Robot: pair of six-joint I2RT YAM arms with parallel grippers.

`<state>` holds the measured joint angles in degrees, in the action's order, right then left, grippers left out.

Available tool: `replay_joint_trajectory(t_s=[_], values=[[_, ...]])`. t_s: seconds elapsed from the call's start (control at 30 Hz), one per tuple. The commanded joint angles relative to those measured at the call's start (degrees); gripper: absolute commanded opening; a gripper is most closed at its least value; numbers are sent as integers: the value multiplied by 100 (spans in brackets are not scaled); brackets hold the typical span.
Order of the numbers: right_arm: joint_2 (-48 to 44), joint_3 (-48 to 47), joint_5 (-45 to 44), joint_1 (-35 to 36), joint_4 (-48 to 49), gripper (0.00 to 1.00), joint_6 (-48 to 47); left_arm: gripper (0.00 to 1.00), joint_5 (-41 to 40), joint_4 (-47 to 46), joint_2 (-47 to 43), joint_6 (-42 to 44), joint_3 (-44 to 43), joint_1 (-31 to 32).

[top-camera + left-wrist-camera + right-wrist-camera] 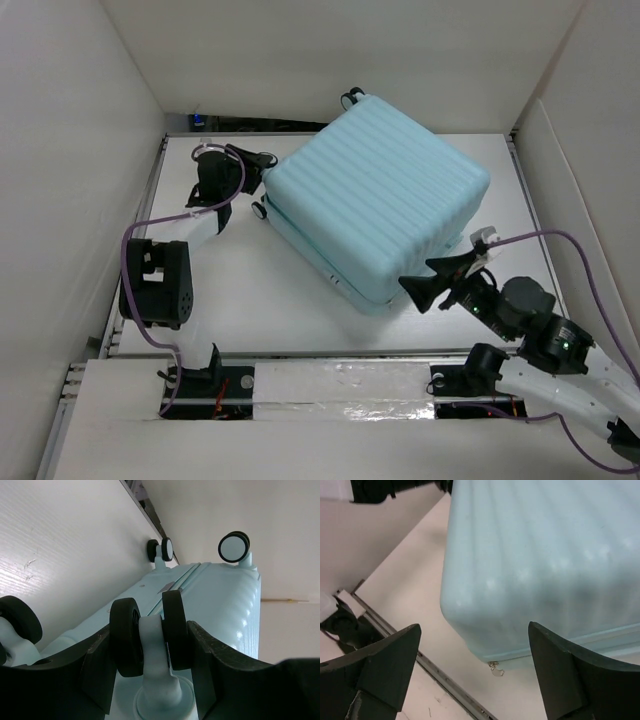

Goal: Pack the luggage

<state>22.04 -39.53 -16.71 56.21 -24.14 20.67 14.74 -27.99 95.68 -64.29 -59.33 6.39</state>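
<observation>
The luggage point(375, 195) is a pale aqua ribbed hard-shell suitcase lying closed and flat on the white table. My left gripper point(255, 160) reaches its far-left corner. In the left wrist view the left gripper point(150, 645) is shut on a black twin spinner wheel point(172, 630), one finger pressed against each side. My right gripper point(418, 275) hovers open at the suitcase's near corner. In the right wrist view the right gripper point(474, 627) holds nothing, and the luggage point(545, 555) shows between its fingers with a small metal zipper pull point(495, 668) hanging below the corner.
White walls point(80, 150) enclose the table on the left, back and right. A metal rail point(445, 682) runs along the table's near edge. Other wheels point(234, 546) stick out of the suitcase's end. The left arm's black elbow point(155, 285) sits at the left.
</observation>
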Motion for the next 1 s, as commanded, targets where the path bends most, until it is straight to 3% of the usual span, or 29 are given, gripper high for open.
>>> replay_joint_trajectory(t_s=[0.0,0.03,0.1,0.13,0.17,0.23,0.3,0.33,0.43,0.53,0.6,0.7,0.73,0.77,0.87,0.97], values=[[-104,-441,-472,-39,-336,90,-229,0,380,-1903,-1234,312,-465,73],[-138,-511,-691,-39,-372,79,-264,0,372,-1912,-1323,312,-474,73],[-165,-617,-1411,-39,-433,69,-282,0,302,-1965,-1621,373,-387,134],[-148,-609,-1649,-39,-442,48,-282,0,84,-1947,-1701,548,-334,186],[-104,-591,-2078,-39,-442,37,-256,0,-66,-1791,-1754,689,-281,187],[1,-530,-2266,-39,-434,31,-186,0,-112,-1745,-1693,717,-281,187],[247,-495,-2214,-92,-372,40,-124,0,160,-2088,-1736,497,-219,187],[317,-416,-2205,-92,-355,59,-72,0,-5,-2036,-1806,575,-263,256],[485,-214,-2205,-206,-284,82,183,0,-445,-1719,-2062,1068,-141,371],[450,111,-2109,-329,58,84,175,0,-560,-2359,-1669,796,816,371],[598,200,-1907,-425,217,87,78,0,-342,-2754,-741,281,1055,311],[967,165,-1363,-715,523,95,-245,0,580,-4624,-33,-827,1100,493],[1325,104,-1179,-803,594,99,-299,0,695,-4584,-206,-874,908,634],[1494,25,-916,-891,603,100,-291,0,610,-3592,-486,-561,349,748],[1855,-64,-694,-1129,1110,100,-475,0,-450,-1960,-1962,843,-96,1022],[1979,-20,129,-1550,1770,100,-721,0,-656,-1852,-2878,1023,333,750]])
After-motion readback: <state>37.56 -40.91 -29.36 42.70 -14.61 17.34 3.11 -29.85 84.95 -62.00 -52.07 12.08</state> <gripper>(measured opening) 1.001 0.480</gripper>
